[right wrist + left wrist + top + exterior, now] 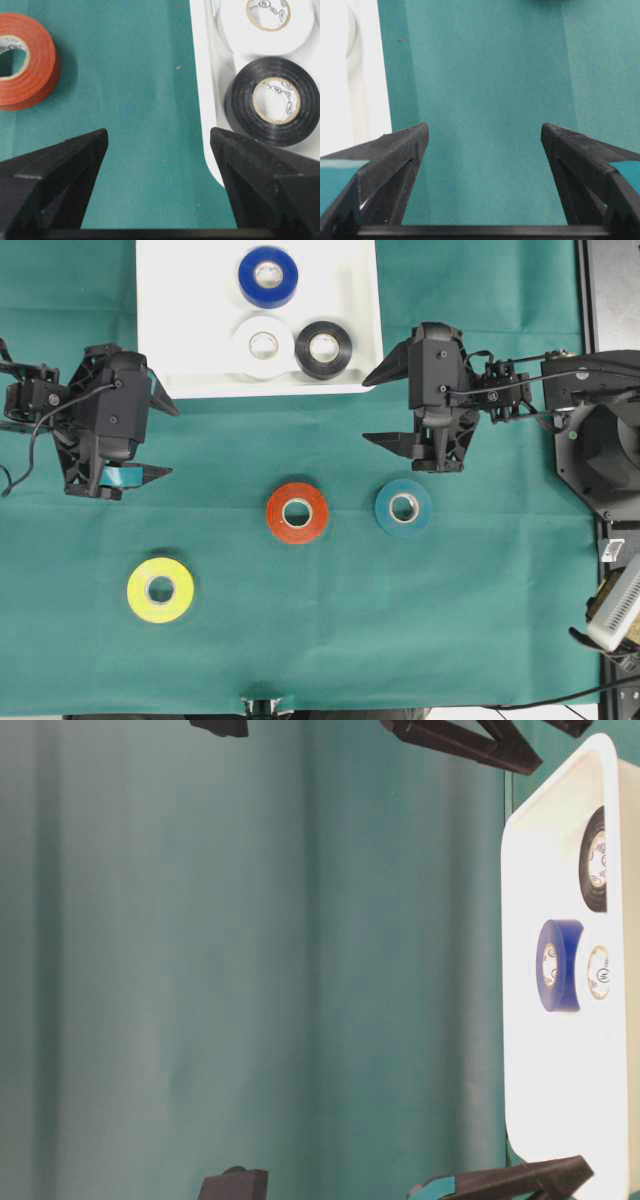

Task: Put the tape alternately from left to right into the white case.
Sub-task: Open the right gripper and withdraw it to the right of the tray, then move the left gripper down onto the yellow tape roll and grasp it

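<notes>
Overhead view is showing the white case (160,320) sitting at the top of the green cloth (480,590), with three rolls lying flat inside it: blue (268,277) farthest back, white (264,343) and black (324,348) side by side nearer the front rim. Three rolls are waiting on the cloth: red (298,512) and teal (403,507) near the middle, yellow (160,590) lower left.

Both grippers are hanging empty with jaws spread wide, the left gripper (150,435) left of the case, the right gripper (385,408) just off its front right corner.

Risks, as I judge them: the alternating order is getting muddled if the wrong arm takes the next roll; a jaw is catching the case rim on the way in (the right one is hanging very close to it); a glossy roll is slipping from a shallow pinch, or landing on the black roll rather than bare case floor.
</notes>
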Available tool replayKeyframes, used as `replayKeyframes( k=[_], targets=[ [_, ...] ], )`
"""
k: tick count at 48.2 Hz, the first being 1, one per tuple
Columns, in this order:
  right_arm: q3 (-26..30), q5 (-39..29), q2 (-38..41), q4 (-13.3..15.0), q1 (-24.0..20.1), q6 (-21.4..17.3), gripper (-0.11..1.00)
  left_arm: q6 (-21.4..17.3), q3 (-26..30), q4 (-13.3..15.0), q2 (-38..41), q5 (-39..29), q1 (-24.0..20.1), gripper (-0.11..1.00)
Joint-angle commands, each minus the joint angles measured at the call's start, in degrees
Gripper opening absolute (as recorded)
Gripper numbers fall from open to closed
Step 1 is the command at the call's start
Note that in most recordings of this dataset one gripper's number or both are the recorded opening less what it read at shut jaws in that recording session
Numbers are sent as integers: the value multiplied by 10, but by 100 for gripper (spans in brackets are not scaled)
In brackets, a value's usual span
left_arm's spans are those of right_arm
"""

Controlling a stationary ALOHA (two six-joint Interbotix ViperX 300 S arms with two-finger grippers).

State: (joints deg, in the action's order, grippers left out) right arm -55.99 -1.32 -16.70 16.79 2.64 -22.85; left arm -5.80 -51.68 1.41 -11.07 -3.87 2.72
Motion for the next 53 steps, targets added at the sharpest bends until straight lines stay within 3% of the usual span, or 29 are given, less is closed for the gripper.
replayKeyframes(
  k=[1, 30, 45, 53],
  targets=[
    [4, 9, -9, 1, -2, 0, 87, -1, 5, 1, -10, 2, 9, 99],
    [4, 18, -9, 1, -2, 4, 87, 2, 11, 2, -11, 2, 120, 99],
    [4, 18, -9, 1, -2, 4, 87, 62, 18, 2, -3, 5, 173, 99],
    [5, 18, -9, 1, -2, 4, 87, 70, 27, 2, 15, 10, 179, 99]
  ],
)
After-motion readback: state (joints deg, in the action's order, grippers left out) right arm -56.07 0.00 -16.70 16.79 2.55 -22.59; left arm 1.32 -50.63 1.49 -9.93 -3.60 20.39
